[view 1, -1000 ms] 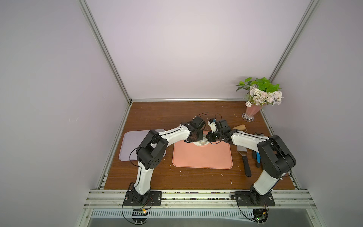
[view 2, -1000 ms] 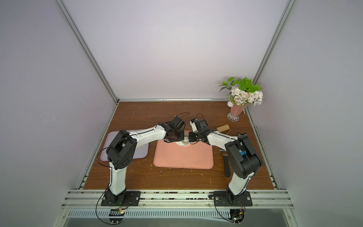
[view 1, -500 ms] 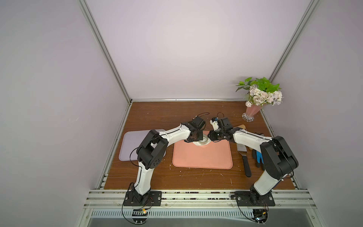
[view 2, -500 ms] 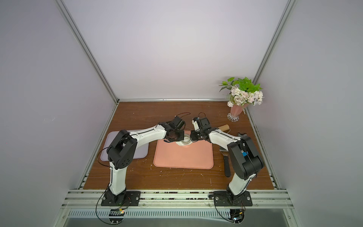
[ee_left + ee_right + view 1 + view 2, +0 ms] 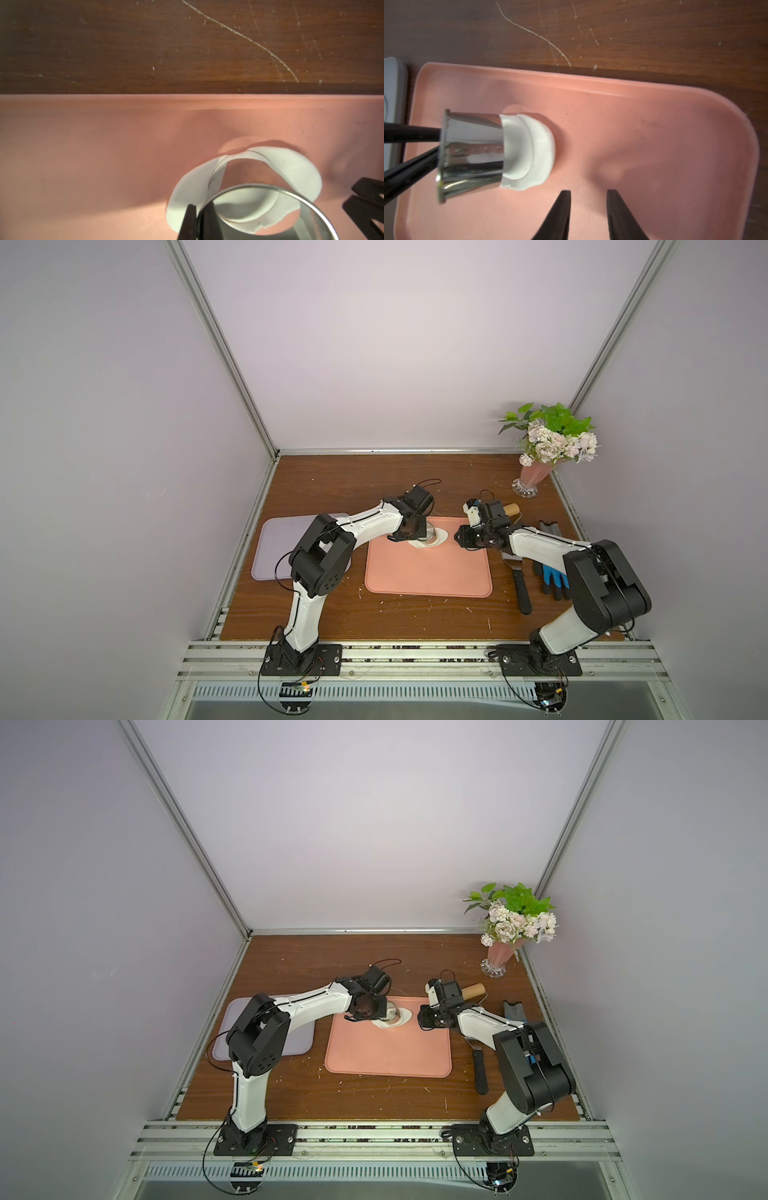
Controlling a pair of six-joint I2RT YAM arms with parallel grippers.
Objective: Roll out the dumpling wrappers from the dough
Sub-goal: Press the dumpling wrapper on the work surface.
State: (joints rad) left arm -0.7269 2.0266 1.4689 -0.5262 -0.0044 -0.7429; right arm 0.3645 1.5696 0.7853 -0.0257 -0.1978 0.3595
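1. Left gripper (image 5: pixel 199 216) is clamped on the wall of the steel ring cutter (image 5: pixel 473 149), one finger inside and one outside.
2. The cutter sits on the dough (image 5: pixel 542 149), a thin white sheet with curved cut lines. In the left wrist view, mat is mirrored in the cutter's steel wall.
3. The dough lies on the pink mat (image 5: pixel 428 576) near its far edge, roughly mid-width.
4. Right gripper (image 5: pixel 588 192) has its jaws partly apart and holds nothing. It is over bare mat just beside the dough, not touching it.
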